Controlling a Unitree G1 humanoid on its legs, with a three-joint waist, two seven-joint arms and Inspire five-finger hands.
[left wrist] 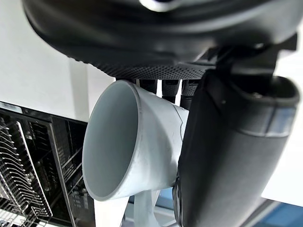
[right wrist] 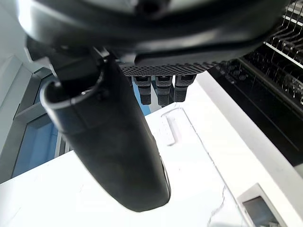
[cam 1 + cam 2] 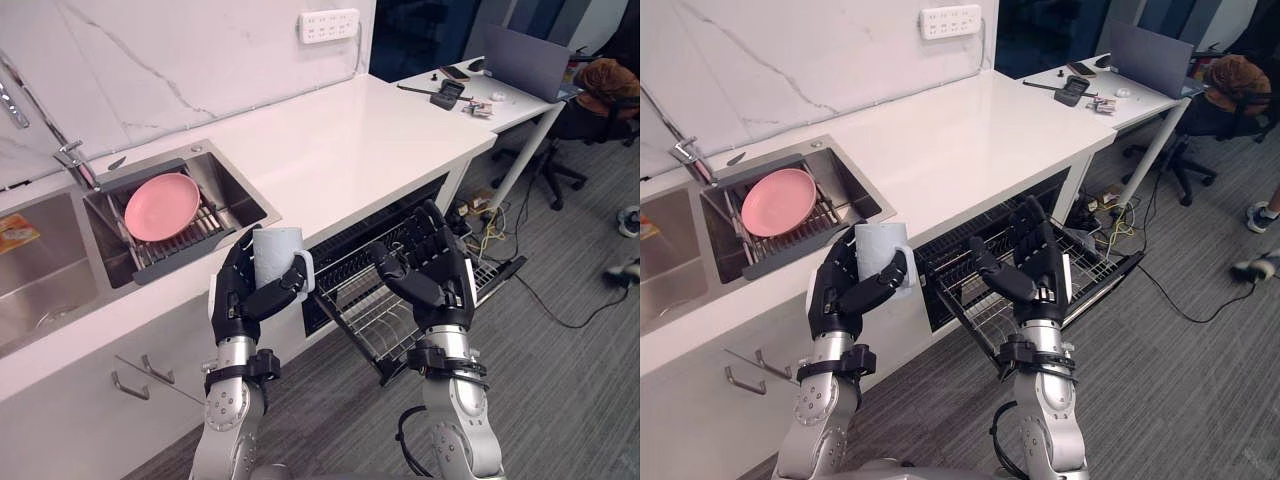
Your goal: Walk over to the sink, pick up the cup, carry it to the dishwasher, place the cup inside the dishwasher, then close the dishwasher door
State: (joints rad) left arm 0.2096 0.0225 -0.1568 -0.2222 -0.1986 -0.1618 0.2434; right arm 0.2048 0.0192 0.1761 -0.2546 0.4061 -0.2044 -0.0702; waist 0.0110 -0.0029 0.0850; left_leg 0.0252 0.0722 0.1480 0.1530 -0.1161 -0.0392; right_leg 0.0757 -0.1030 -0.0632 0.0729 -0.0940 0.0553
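Cup (image 3: pixel 277 252) upside down, long axis vertical, mouth down, handle toward the right hand (image 3: pixel 432 278) | clamped in the left hand's (image 3: pixel 240 300) curled fingers, before the counter (image 3: pixel 380 130) edge | right hand's fingers straight, apart – above the pulled-out dishwasher rack (image 3: pixel 365 330) | sink (image 3: pixel 248 195) – pink plate (image 3: pixel 162 206) on its drainer (image 3: pixel 190 243)
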